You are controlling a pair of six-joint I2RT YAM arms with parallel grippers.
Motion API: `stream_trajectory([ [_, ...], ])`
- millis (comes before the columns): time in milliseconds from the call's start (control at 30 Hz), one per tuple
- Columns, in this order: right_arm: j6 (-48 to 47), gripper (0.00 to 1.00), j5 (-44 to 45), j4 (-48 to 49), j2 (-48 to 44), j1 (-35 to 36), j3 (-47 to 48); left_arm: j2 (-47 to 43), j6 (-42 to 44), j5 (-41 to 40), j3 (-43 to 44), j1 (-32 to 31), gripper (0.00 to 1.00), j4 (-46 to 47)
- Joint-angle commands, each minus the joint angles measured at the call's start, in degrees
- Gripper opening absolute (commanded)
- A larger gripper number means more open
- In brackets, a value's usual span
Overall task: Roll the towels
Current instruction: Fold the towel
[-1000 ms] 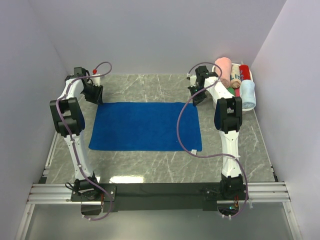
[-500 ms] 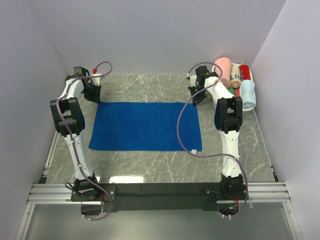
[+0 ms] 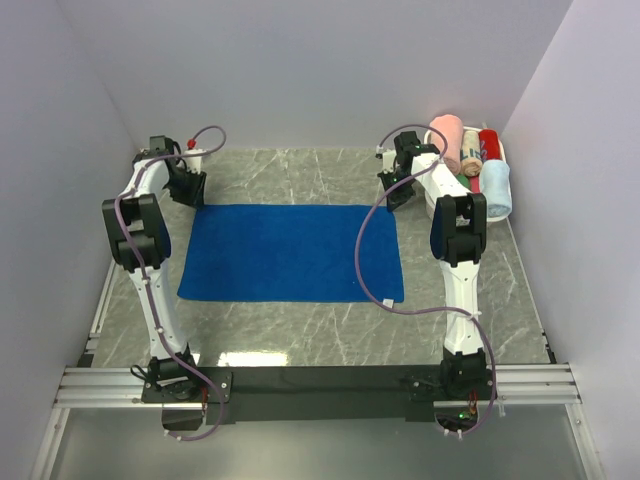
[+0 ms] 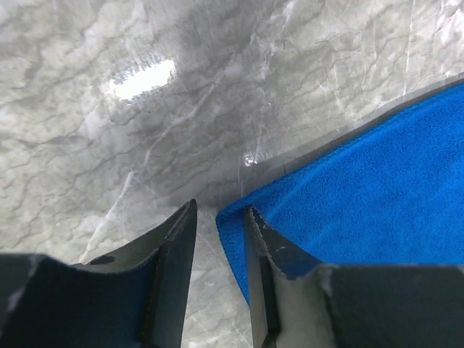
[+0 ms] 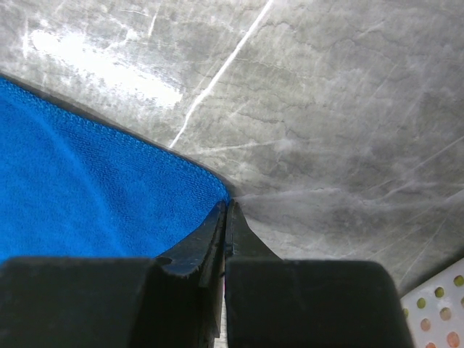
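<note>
Table (image 3: 300,335): grey marble. Royal towel (image 3: 290,252) lay flat and fully unrolled at the table's centre, long side running 9 to 3 o'clock, no roll started. Left arm (image 3: 135,235) reached up the 9 o'clock side and right arm (image 3: 455,230) up the 3 o'clock side, both bent down toward the towel's far edge. Tray (image 3: 507,158) sat at the table's 2 o'clock corner, apart from the royal towel. In it, pale towel (image 3: 496,188) was already rolled, lying at the tray's 5 o'clock end. Pink roll (image 3: 447,142) was on its 10 o'clock side and red roll (image 3: 489,140) at its 12 o'clock. Left gripper (image 4: 220,212) was at the royal towel's 10 o'clock corner. Its fingers (image 4: 170,254) were spread with a narrow gap, the corner tip lay in that gap on the table, one finger sat over the cloth, and nothing was pinched. Right gripper (image 5: 226,209) was at the 2 o'clock corner, fingers pressed together with the tips touching the corner's point. Couldn't tell whether any cloth was caught between them. Small white tag (image 3: 386,303) stuck out at the royal towel's 5 o'clock corner.
</note>
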Motion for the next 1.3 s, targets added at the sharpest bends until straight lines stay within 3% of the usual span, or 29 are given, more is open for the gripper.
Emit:
stream_trajectory([
  [0,-0.55,0.00,-1.57,0.06,-0.18,-0.47,2.88,0.05,0.12,2.26,1.15,-0.22,0.37,0.36],
  [533,-0.02,0.00,0.01,3.13,1.23,-0.48,6.30,2.07,-3.13,5.08,5.01,0.22,0.00,0.80],
  [833,-1.25,0.00,-3.49,3.31,-4.20,-1.61,4.12,-1.16,-2.08,9.55,5.46,3.90,0.00,-0.78],
  [1267,-5.64,0.00,-12.37,1.12,-17.04,-2.15,-14.69,-12.77,9.42,19.67,-9.64,10.06,0.00,-6.14],
])
